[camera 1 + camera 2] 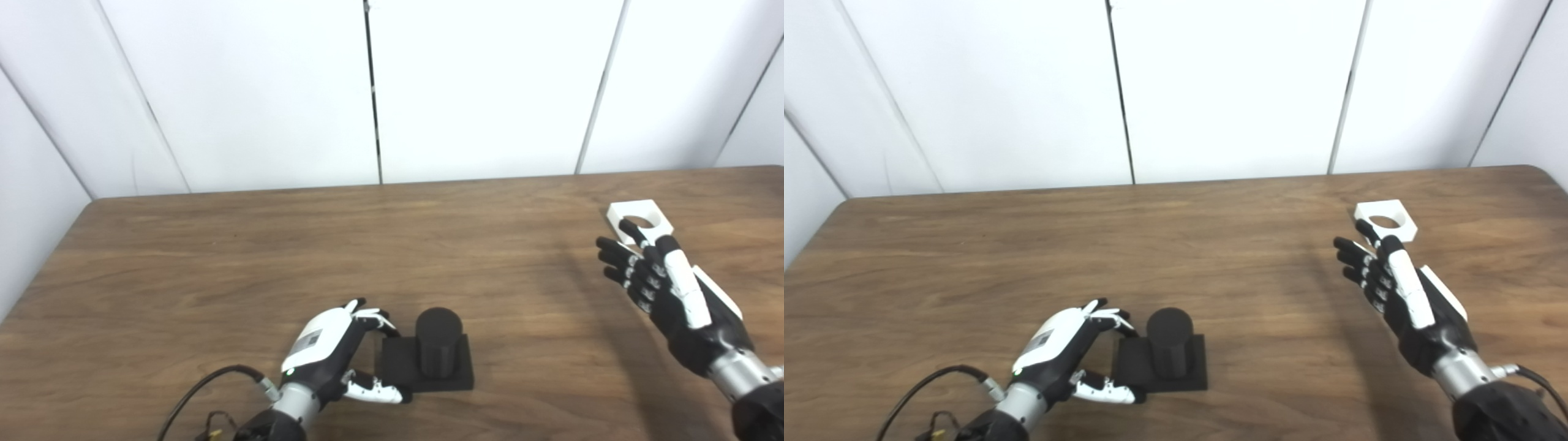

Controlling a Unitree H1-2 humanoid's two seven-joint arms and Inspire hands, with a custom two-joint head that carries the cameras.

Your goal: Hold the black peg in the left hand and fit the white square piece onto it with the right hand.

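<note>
The black peg (437, 343) is a short upright cylinder on a black square base (456, 370), near the table's front edge. My left hand (334, 352) lies just left of the base, open, with its fingers (373, 318) and thumb (375, 392) curled at the base's left side, not closed on it. The white square piece (640, 215) with a round hole lies flat at the far right. My right hand (658, 282) is open and empty, raised just in front of the piece, fingertips reaching its near edge in the picture.
The wooden table (306, 245) ends at a white panelled wall behind. A black cable (196, 392) runs from my left wrist along the front edge. The table's far edge is close behind the white piece.
</note>
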